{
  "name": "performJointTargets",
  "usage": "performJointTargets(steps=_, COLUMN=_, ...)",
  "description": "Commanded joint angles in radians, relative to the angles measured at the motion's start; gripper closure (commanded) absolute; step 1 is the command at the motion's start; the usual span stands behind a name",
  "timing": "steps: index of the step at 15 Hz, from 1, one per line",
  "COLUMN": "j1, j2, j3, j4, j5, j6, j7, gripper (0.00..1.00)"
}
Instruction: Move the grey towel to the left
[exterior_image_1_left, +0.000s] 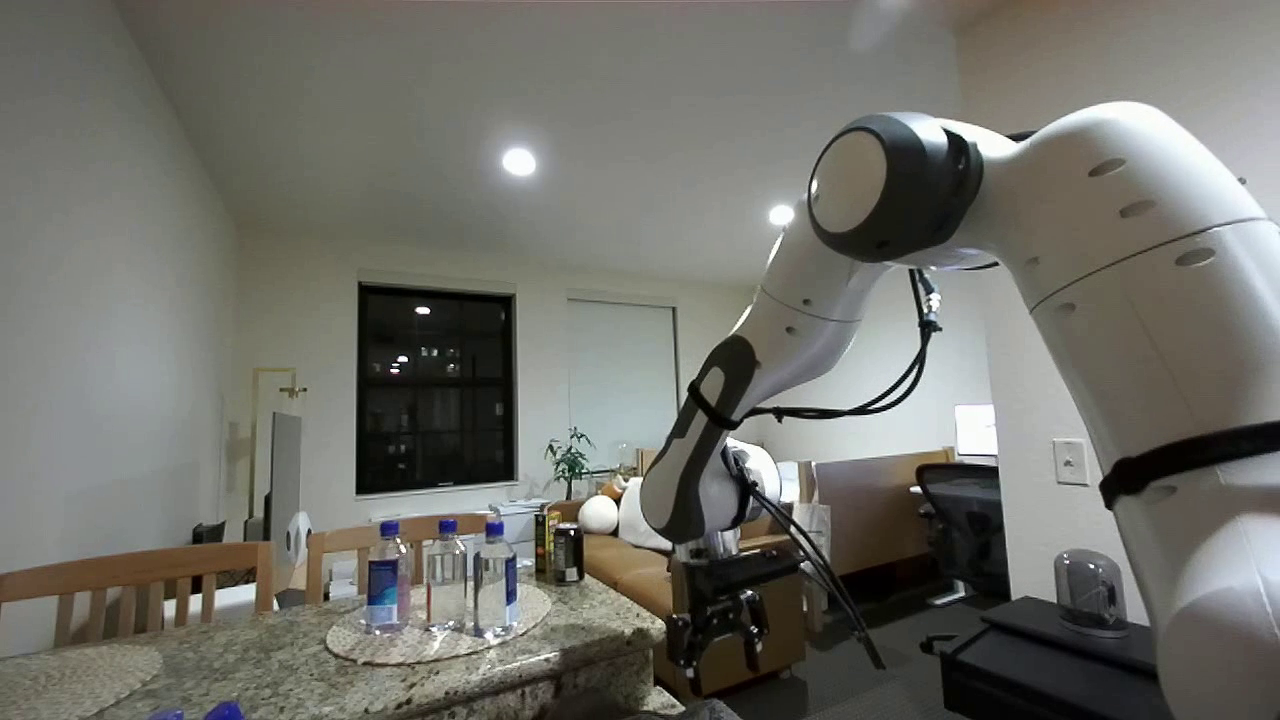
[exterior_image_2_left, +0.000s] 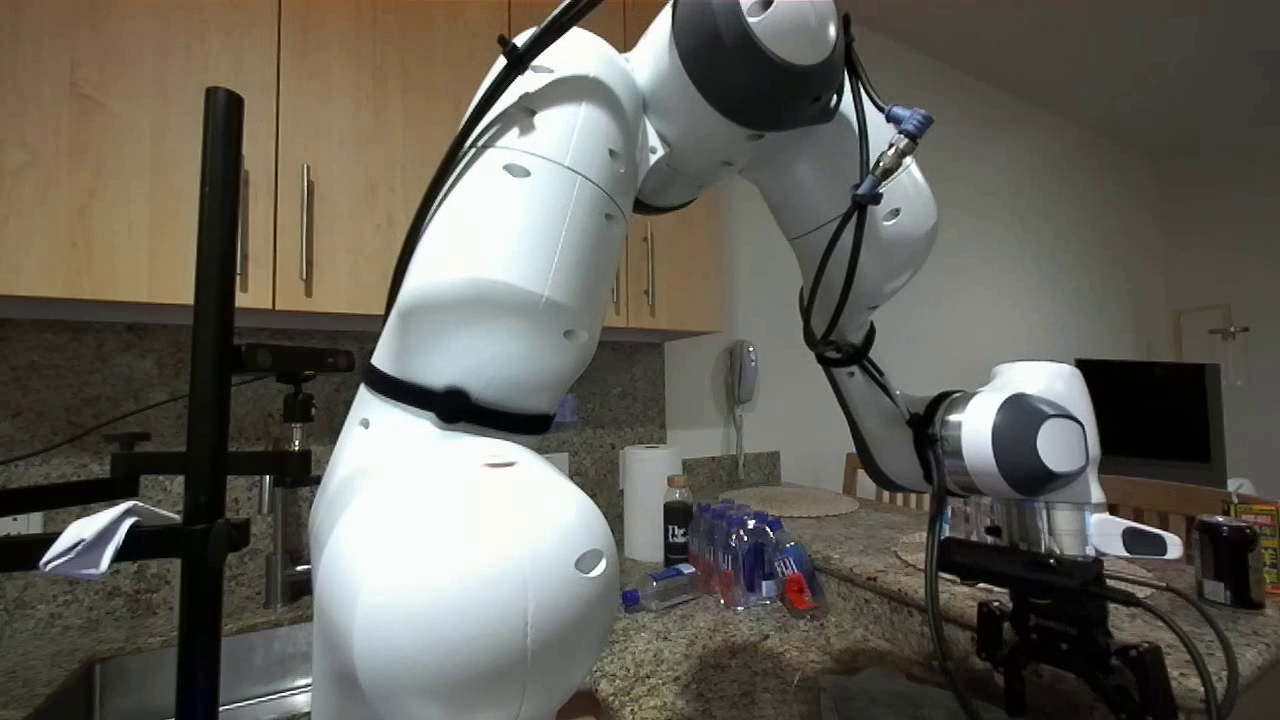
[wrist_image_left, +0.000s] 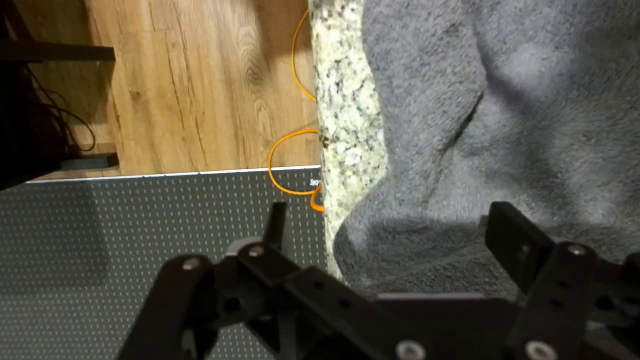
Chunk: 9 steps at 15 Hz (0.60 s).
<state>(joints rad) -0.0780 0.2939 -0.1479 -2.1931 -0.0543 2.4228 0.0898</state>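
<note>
Over the edge of the counter (wrist_image_left: 351, 115): gripper (wrist_image_left: 390, 226), released, fingers (wrist_image_left: 515, 242) spread wide. In the wrist view one finger sits outside the edge, over the carpet (wrist_image_left: 150, 225), the other over the towel (wrist_image_left: 425, 90). Height above the towel: can't tell. Towel lies on the counter, rumpled, deep crease in it, border near the edge with a strip of granite showing between; the rest runs out of frame. In both exterior views only a grey bit of it shows, low in frame. Down past the edge: wood floor (wrist_image_left: 215, 100) meets the carpet, orange cable (wrist_image_left: 270, 160) looped beside the counter.

Arm (exterior_image_1_left: 1130, 300) arches over, gripper hanging near the raised bar (exterior_image_1_left: 270, 660) in both exterior views. On the bar: three blue-capped bottles (exterior_image_1_left: 446, 585) upright on a placemat (exterior_image_1_left: 400, 650); black can (exterior_image_1_left: 568, 555) just beside a box (exterior_image_1_left: 544, 545). Lower counter, in an exterior view: bottle cluster (exterior_image_2_left: 735, 565) standing by the bar, lying bottle (exterior_image_2_left: 668, 590) next to it, dark bottle (exterior_image_2_left: 677, 530) just beside paper roll (exterior_image_2_left: 650, 505). Behind: cabinets (exterior_image_2_left: 400, 150), phone (exterior_image_2_left: 743, 375) on the wall. Farther out: chairs (exterior_image_1_left: 200, 562), sofa (exterior_image_1_left: 620, 570), dark window (exterior_image_1_left: 435, 390).
</note>
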Motion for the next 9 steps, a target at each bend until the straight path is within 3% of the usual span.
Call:
performJointTargets(steps=1, j1=-0.016, j2=0.041, j3=0.028, j4=-0.008, j5=0.055, j6=-0.002, j7=-0.011, gripper=0.0)
performJointTargets(steps=4, j1=-0.018, j2=0.079, j3=0.038, j4=-0.005, j5=0.091, j6=0.015, j7=-0.008, gripper=0.0)
performJointTargets(steps=5, j1=-0.08, j2=0.12, j3=0.011, j4=0.137, j5=0.095, j6=-0.085, j7=-0.098, gripper=0.0)
performJointTargets(steps=8, j1=-0.126, j2=0.171, j3=-0.006, j4=0.268, j5=0.087, j6=-0.148, j7=-0.141, gripper=0.0)
performJointTargets(steps=9, j1=-0.151, j2=0.194, j3=-0.01, j4=0.327, j5=0.091, j6=-0.178, j7=-0.161, gripper=0.25)
